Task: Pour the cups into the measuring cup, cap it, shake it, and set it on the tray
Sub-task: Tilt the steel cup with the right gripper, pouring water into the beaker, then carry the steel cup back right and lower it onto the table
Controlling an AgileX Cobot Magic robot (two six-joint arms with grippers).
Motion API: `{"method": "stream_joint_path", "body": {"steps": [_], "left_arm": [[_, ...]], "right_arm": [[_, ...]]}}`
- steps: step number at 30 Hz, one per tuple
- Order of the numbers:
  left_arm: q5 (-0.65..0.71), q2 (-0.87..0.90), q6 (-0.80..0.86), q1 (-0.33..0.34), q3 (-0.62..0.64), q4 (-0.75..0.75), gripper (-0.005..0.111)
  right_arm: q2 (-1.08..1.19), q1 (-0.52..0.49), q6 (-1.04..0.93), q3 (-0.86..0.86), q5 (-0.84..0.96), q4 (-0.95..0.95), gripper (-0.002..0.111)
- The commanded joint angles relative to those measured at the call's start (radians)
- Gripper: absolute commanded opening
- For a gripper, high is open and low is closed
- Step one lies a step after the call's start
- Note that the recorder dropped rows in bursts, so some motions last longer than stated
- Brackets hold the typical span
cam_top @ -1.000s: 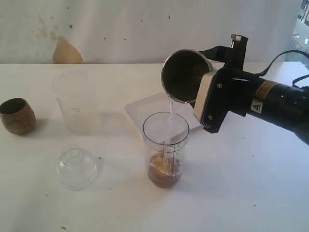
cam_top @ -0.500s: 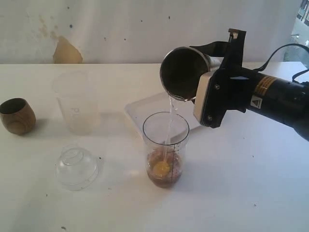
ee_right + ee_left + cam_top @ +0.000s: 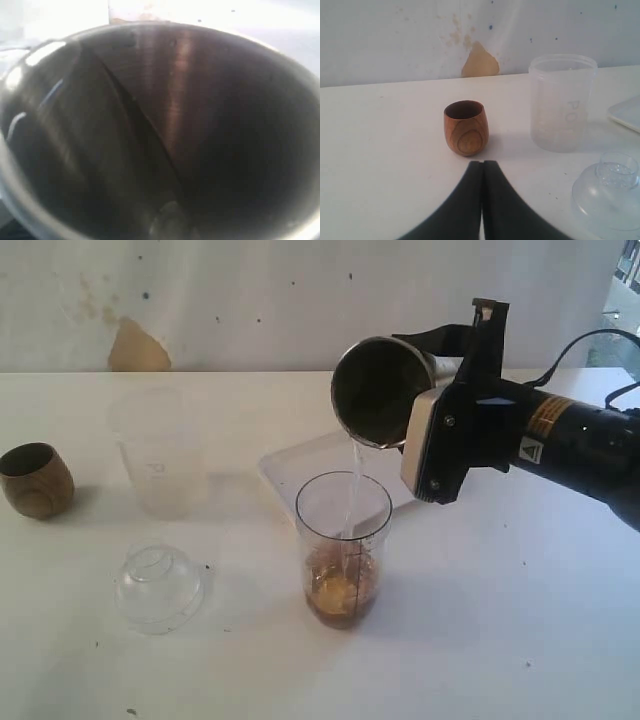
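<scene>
The tumbler (image 3: 385, 395) is clamped in the right gripper (image 3: 450, 390) and tipped mouth-down above the measuring cup (image 3: 343, 545), so that a thin clear stream is dropped straight into its open top. The measuring cup is stood upright and uncapped on the table (image 3: 520, 640), just in front of the tray (image 3: 300, 465). Brownish liquid is pooled at its bottom, and black graduation lines are seen on its clear wall. The left gripper (image 3: 482, 170) is pressed together, empty, near the wooden cup (image 3: 465, 127), held clear of the pour.

Left gripper (image 3: 482, 166): jaws pressed together, nothing between them, above the table (image 3: 380, 150). Wooden cup (image 3: 465, 127) upright just beyond the tips, not touching. Frosted cup (image 3: 562, 102) upright, dome lid (image 3: 612, 192) near it. Tray (image 3: 626, 112) corner partly visible.
</scene>
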Motion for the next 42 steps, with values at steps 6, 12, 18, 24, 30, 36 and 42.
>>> {"method": "stream_joint_path", "body": {"steps": [6,12,18,24,30,36,42], "left_arm": [[-0.010,-0.005,0.001,0.000,0.003,0.003,0.000],[-0.010,-0.005,0.001,0.000,0.003,0.003,0.000],[-0.010,-0.005,0.001,0.000,0.003,0.003,0.000],[-0.010,-0.005,0.001,0.000,0.003,0.003,0.000],[-0.010,-0.005,0.001,0.000,0.003,0.003,0.000],[-0.010,-0.005,0.001,0.000,0.003,0.003,0.000],[-0.010,-0.005,0.001,0.000,0.003,0.003,0.000]], "right_arm": [[-0.015,0.002,0.197,-0.010,-0.052,0.023,0.000],[-0.015,0.002,0.470,-0.010,-0.015,0.083,0.000],[0.008,-0.025,0.612,-0.010,0.062,0.503,0.000],[0.089,-0.112,0.824,-0.010,-0.006,0.485,0.000],[0.206,-0.243,1.128,-0.010,-0.244,0.247,0.000],[0.245,-0.295,1.085,-0.010,-0.206,0.235,0.000],[0.258,-0.308,1.068,-0.010,-0.224,0.166,0.000]]}}
